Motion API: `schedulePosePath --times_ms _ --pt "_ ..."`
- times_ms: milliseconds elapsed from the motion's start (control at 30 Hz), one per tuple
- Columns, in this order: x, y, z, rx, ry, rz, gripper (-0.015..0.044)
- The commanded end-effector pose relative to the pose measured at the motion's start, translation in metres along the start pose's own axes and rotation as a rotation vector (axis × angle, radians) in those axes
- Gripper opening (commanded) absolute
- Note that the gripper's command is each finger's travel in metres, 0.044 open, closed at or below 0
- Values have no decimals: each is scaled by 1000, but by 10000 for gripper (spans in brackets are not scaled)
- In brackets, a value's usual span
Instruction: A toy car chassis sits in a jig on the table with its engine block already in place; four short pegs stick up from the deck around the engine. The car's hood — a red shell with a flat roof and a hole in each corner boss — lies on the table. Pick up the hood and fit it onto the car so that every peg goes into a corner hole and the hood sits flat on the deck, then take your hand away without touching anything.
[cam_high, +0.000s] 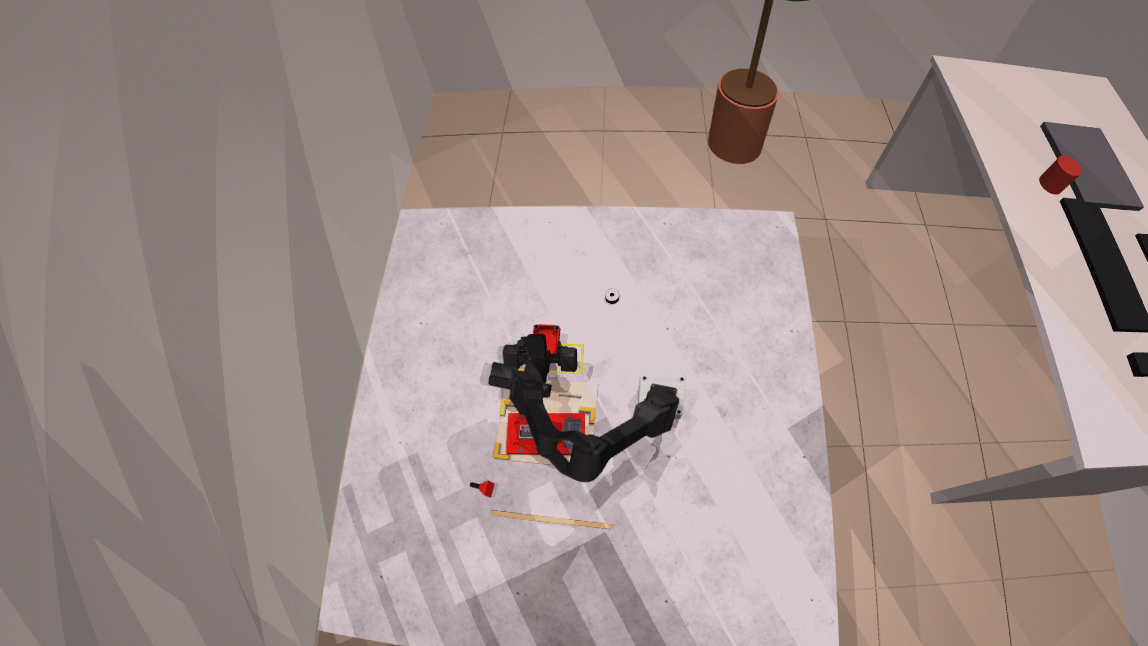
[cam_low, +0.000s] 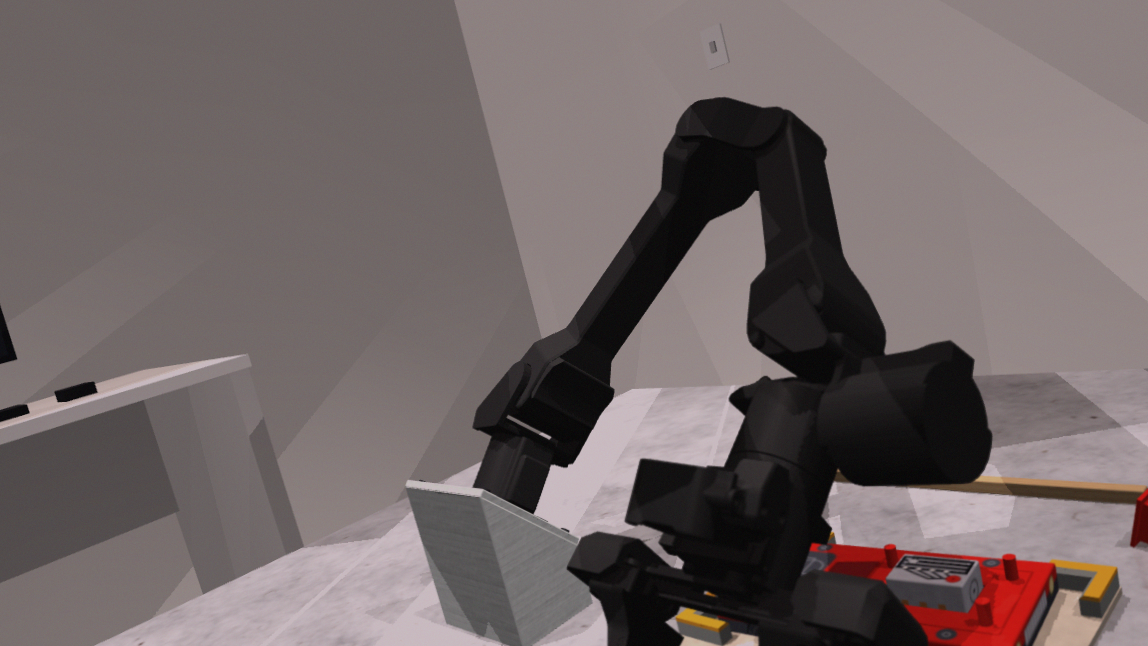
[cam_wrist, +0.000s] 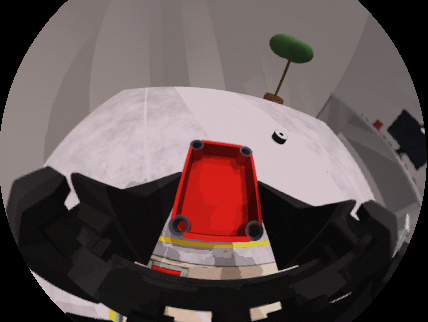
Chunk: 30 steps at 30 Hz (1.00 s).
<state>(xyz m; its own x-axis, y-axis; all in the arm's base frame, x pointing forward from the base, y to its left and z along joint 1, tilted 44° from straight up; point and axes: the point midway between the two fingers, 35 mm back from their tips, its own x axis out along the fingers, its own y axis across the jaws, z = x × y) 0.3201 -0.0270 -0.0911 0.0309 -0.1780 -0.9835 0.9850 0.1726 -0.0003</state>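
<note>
The red hood (cam_high: 547, 331) (cam_wrist: 215, 193) lies low over the table beyond the jig, with a dark hole in each corner boss, sticking out past the back edge of a yellow marked rectangle (cam_high: 579, 353) (cam_wrist: 213, 241). My gripper (cam_high: 545, 347) (cam_wrist: 219, 181) reaches down over it, a finger on each long side, shut on it. I cannot tell whether the hood is off the table. The red chassis (cam_high: 518, 431) (cam_low: 1015, 590) sits in the yellow-cornered jig (cam_high: 501, 454) (cam_low: 1098, 580), with the grey engine block (cam_low: 935, 580) on its deck and short red pegs (cam_low: 1009, 566) around it. My arm hides part of the chassis.
A small white ring (cam_high: 612, 295) (cam_wrist: 279, 136) lies farther back on the table. A small red part (cam_high: 484, 486) and a wooden strip (cam_high: 550, 519) (cam_low: 1035, 486) lie in front of the jig. The arm's base stands on a grey wedge block (cam_low: 489, 562). A plant pot (cam_high: 742, 120) and a side desk (cam_high: 1043, 265) stand off the table.
</note>
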Motion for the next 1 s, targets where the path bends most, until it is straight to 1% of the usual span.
schedulePosePath --times_ms 0,100,367,967 --pt "-14 3 16 4 -3 15 0" --pt "-19 2 23 4 -3 15 0" --pt "-17 1 22 -31 -4 15 0" --pt "-16 0 21 -446 -7 14 0"
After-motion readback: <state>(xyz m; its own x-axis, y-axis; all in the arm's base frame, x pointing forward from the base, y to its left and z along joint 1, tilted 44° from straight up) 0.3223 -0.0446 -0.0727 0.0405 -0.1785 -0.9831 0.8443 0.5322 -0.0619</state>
